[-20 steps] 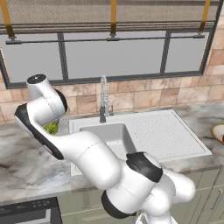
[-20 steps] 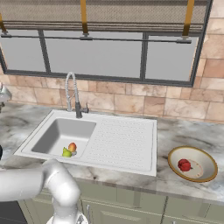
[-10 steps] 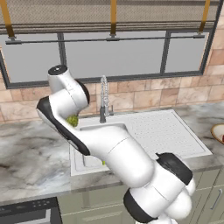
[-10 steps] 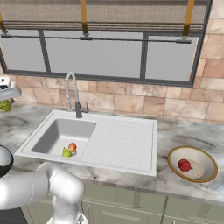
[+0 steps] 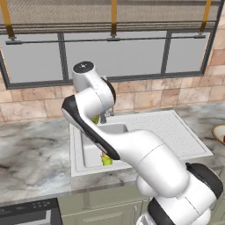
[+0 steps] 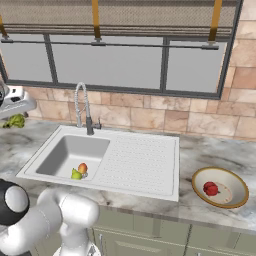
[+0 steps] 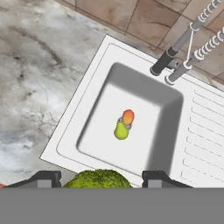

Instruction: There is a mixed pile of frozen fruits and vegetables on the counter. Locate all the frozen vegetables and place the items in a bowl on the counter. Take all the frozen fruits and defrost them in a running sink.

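Green broccoli (image 7: 97, 178) sits clenched in your gripper (image 7: 99, 179), high above the sink (image 6: 107, 160), where both fruits (image 7: 123, 125) lie defrosting; carry it across to the bowl (image 6: 220, 187) holding the red piece (image 6: 211, 188).

I'm working in a home kitchen — a white sink (image 6: 107, 162) with a ribbed drainboard and a tall spring-coil faucet (image 6: 82, 106) sits in a marble bench (image 5: 30, 154), over pale green cabinets (image 6: 165, 237), with a brick-tile backsplash (image 6: 150, 117) and a window (image 6: 115, 62) behind.
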